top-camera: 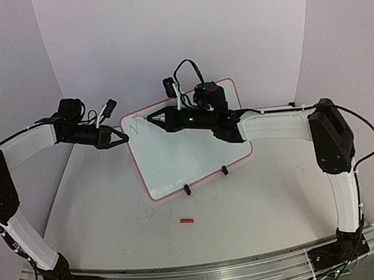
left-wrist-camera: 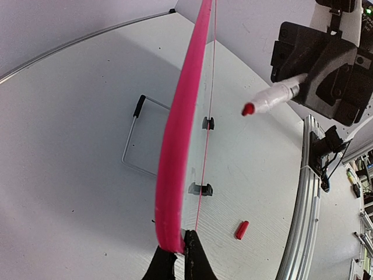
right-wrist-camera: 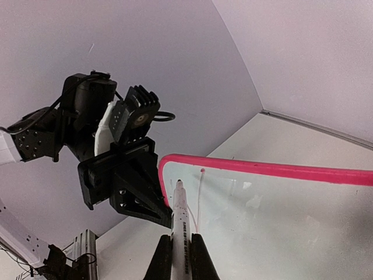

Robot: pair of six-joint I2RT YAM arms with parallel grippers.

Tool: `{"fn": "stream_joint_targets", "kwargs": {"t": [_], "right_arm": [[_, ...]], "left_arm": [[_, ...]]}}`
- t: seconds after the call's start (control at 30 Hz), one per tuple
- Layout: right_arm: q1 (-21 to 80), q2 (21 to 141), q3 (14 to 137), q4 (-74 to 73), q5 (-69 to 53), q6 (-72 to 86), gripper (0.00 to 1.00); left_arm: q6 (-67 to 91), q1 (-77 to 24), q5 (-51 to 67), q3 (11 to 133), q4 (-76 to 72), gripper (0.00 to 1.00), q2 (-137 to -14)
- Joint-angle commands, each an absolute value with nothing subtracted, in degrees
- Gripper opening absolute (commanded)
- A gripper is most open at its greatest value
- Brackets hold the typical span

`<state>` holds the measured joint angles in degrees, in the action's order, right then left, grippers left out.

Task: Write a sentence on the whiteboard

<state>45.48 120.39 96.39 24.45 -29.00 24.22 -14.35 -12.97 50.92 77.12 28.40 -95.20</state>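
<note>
The whiteboard (top-camera: 189,155) with its pink rim (left-wrist-camera: 179,128) stands tilted on two black clip feet (top-camera: 187,190) at the table's middle back. My left gripper (top-camera: 125,139) (left-wrist-camera: 180,248) is shut on the board's left edge. My right gripper (top-camera: 164,118) (right-wrist-camera: 178,240) is shut on a white marker (right-wrist-camera: 180,210) (left-wrist-camera: 274,99). Its red tip points at the board's upper left corner, and the left wrist view shows a small gap between tip and board. Of the sentence, only a thin reddish letter, like an "N", shows there.
A red marker cap (top-camera: 186,220) (left-wrist-camera: 241,230) lies on the table in front of the board. A wire stand (left-wrist-camera: 137,137) props the board from behind. Grey walls close in the back and sides. The aluminium rail (top-camera: 206,271) runs along the near edge.
</note>
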Motion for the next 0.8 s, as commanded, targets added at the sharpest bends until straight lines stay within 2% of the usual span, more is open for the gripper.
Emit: {"fn": "stream_joint_targets", "kwargs": {"t": [0.0,0.4,0.77], "right_arm": [[45.3,112.4,93.2,27.2,-34.8,23.2,0.0],[43.6,106.6,84.8,26.1,-37.8,23.5,0.0],[43.0,110.5,87.7,21.4,-36.9,20.4,0.0]], "left_arm": [[-18.2,-13.2,48.0,76.7,28.6,0.0,-93.0],[-18.0,-13.3,48.6,76.6,28.7,0.0,-93.0],[-18.3,-13.9,48.6,76.7,29.0,0.0,-93.1]]}}
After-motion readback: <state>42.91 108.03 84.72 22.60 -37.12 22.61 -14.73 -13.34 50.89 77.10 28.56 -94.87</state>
